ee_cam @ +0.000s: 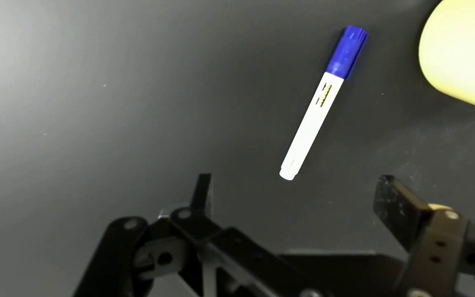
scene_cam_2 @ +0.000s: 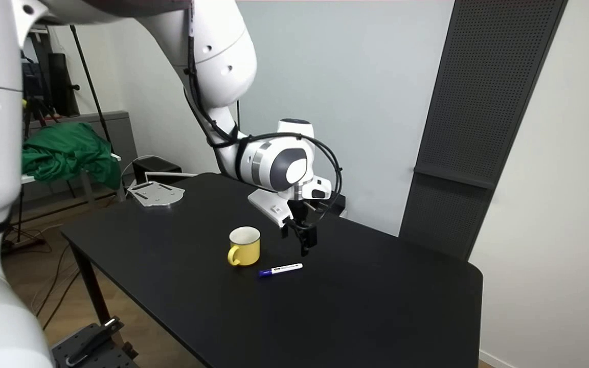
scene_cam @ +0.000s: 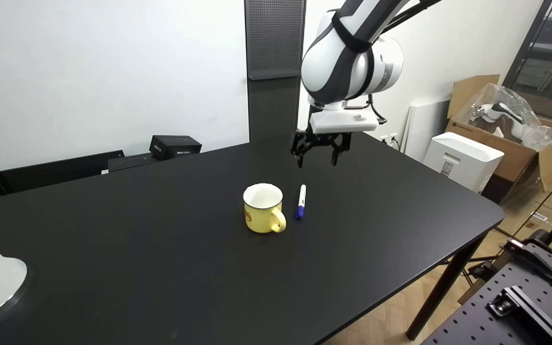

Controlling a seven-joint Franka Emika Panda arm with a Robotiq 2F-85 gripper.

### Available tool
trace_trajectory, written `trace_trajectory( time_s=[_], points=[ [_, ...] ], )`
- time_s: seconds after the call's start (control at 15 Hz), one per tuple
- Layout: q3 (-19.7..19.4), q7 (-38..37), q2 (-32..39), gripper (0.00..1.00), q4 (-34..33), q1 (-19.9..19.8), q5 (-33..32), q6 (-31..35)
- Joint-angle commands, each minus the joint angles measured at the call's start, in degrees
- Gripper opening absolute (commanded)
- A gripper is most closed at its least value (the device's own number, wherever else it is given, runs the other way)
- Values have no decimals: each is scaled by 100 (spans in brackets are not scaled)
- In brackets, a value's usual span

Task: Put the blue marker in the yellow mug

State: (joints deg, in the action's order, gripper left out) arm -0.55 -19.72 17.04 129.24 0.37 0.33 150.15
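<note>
Blue marker (ee_cam: 322, 103) on table (scene_cam: 161, 249), beside yellow mug (scene_cam: 259, 216), which I see whole in both exterior views, cropped in wrist view. Pincer (scene_cam: 317, 163) spread wide, gripping nothing — marker below, white end nearest.

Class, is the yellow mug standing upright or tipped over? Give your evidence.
Upright. In both exterior views the yellow mug stands on its base on the black table, its white-lined opening facing up.

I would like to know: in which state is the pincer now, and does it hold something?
Pincer: open, holding nothing; the blue marker lies on the table.
</note>
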Motion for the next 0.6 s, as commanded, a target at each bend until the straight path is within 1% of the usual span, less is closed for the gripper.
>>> trace_trajectory(
  time_s=[0.0,0.27,0.53],
  points=[
    [-3,-164,409,100,-267,177,398,244],
    [13,-136,745,100,-234,292,755,651],
    [16,-120,1020,100,-261,350,985,834]
  ],
)
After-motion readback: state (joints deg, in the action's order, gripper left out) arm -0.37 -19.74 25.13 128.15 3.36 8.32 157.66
